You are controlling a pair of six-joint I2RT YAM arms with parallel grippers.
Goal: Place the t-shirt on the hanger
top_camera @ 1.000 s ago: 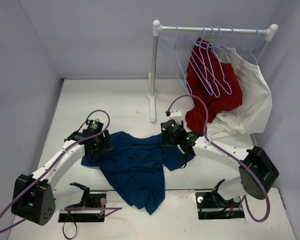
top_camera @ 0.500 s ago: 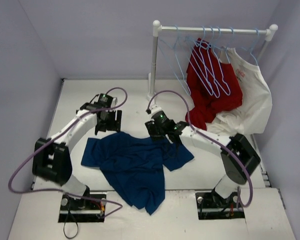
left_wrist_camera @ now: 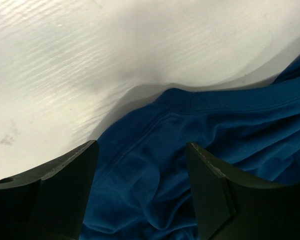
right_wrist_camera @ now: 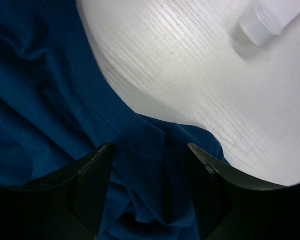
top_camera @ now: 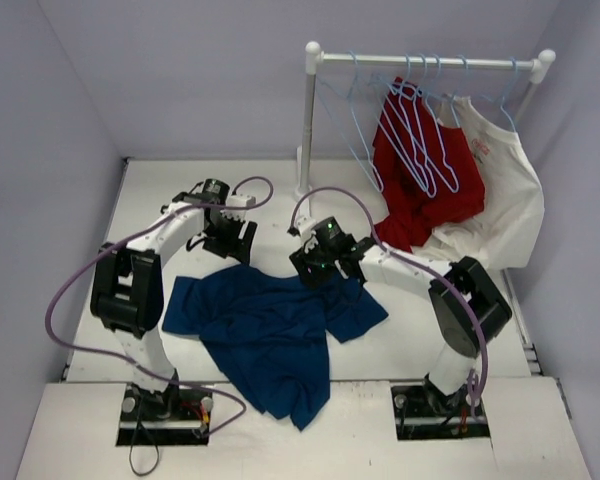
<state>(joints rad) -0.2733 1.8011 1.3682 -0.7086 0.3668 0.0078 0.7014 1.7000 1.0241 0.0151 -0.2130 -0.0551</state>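
The navy t-shirt (top_camera: 265,335) lies crumpled on the white table, its far edge toward the rack. My left gripper (top_camera: 230,243) is open at the shirt's far left edge. In the left wrist view the gripper (left_wrist_camera: 140,172) straddles a hemmed fold of the t-shirt (left_wrist_camera: 225,130). My right gripper (top_camera: 315,268) is open at the far right edge. In the right wrist view the gripper (right_wrist_camera: 150,157) hangs over a seam fold of the t-shirt (right_wrist_camera: 40,100). Neither gripper holds anything. Several light-blue hangers (top_camera: 420,135) hang on the rack.
A white rack (top_camera: 306,130) stands at the back right, its base (right_wrist_camera: 267,17) just beyond my right gripper. A red shirt (top_camera: 425,195) and a white shirt (top_camera: 495,205) hang on it. Grey walls close in the left and back.
Both arms have swung, the left one away from me and rightward to the shirt's far edge, and the right one leftward. The shirt has not moved.
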